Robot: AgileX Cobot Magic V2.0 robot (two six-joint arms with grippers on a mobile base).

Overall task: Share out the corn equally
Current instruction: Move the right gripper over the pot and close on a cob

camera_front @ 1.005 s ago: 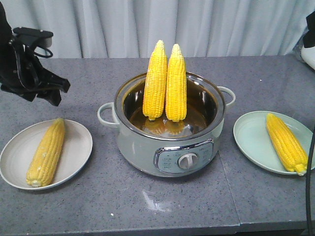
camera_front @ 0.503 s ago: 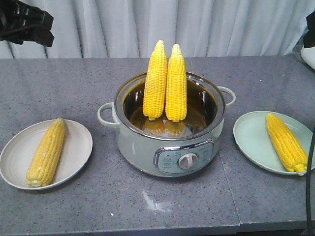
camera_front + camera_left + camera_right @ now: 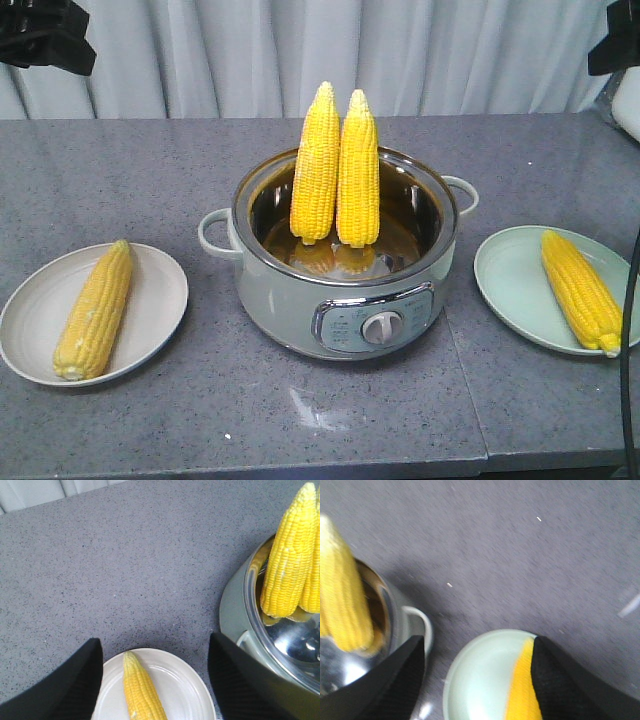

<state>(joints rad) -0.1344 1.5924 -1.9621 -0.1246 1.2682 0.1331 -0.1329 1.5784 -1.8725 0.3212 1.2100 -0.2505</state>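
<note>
Yellow corn upright in pot (tips up)

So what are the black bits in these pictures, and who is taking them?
It is a robot with two arms. One camera looks at the speckled grey table from the front; a small camera rides on each wrist, looking down. The black shapes there are the fingers of the left end effector and the right end effector, both open and holding nothing. Two bright yellow corn cobs stand upright in the round pale green electric pot. One more cob lies on the round beige plate, another cob on the round pale green plate.
</note>
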